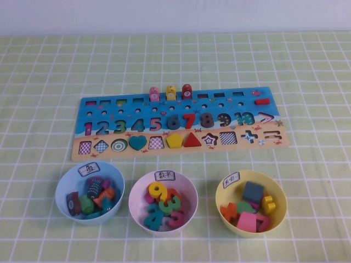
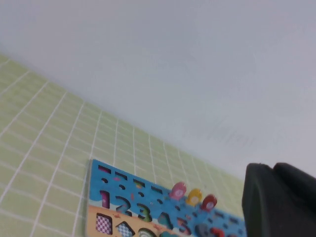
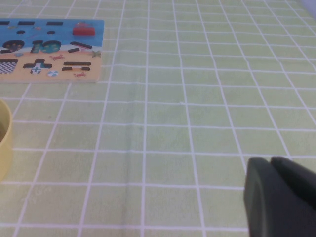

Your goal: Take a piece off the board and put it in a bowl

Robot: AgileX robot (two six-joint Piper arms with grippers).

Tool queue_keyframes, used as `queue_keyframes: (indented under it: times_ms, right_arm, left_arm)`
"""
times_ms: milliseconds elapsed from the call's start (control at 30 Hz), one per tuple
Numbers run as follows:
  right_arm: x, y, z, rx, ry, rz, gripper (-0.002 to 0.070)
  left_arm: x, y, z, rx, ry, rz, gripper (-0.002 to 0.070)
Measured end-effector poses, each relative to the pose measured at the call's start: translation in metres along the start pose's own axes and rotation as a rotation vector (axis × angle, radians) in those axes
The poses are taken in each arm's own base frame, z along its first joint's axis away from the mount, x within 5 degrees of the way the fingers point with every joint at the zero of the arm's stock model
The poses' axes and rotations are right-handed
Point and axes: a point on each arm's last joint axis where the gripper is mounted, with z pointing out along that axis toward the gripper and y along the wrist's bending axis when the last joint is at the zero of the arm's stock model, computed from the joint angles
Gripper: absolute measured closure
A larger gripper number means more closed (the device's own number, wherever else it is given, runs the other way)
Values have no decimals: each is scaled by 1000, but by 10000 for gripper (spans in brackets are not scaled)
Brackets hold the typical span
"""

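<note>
I see bright, even overhead light, soft short shadows under the bowls on the counter (image 1: 307, 82), no harsh glare, high view crisp, my left tool (image 2: 279, 200) and right tool (image 3: 279, 195) dark blurred shapes at frame corners, left wrist view slightly soft

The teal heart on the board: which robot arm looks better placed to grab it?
Probably left. The heart sits left of the board's middle. Neither gripper shows in the high view; left gripper overlooks the board's left end, right gripper bare cloth.

The teal heart piece (image 1: 137, 142) lies flat in its slot on the tan strip of the board (image 1: 181, 104); the yellow bowl (image 1: 278, 193) stands near the board's right end
</note>
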Motion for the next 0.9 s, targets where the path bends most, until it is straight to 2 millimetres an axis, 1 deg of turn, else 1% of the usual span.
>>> queue_keyframes:
  times_ms: [133, 267, 433, 567, 667, 733, 833, 900]
  right_arm:
    - [0, 0, 0, 0, 0, 0, 694]
    - [0, 0, 0, 0, 0, 0, 694]
    - [0, 0, 0, 0, 0, 0, 694]
    - [0, 0, 0, 0, 0, 0, 694]
    - [0, 0, 0, 0, 0, 0, 694]
    - [0, 0, 0, 0, 0, 0, 694]
    - [0, 0, 0, 0, 0, 0, 694]
    - [0, 0, 0, 0, 0, 0, 694]
  left_arm:
    - [-23, -24, 17, 30, 129, 183, 680]
    - [-39, -42, 50, 49, 347, 334, 680]
    - [-56, -55, 110, 67, 685, 460, 680]
    - [-66, -58, 157, 59, 847, 532, 680]
    - [-67, -65, 191, 50, 939, 586, 679]
    - [-55, -70, 215, 32, 1025, 648, 680]
    - [-33, -82, 242, -3, 1130, 778, 680]
    - [-20, -87, 257, -42, 1180, 857, 680]
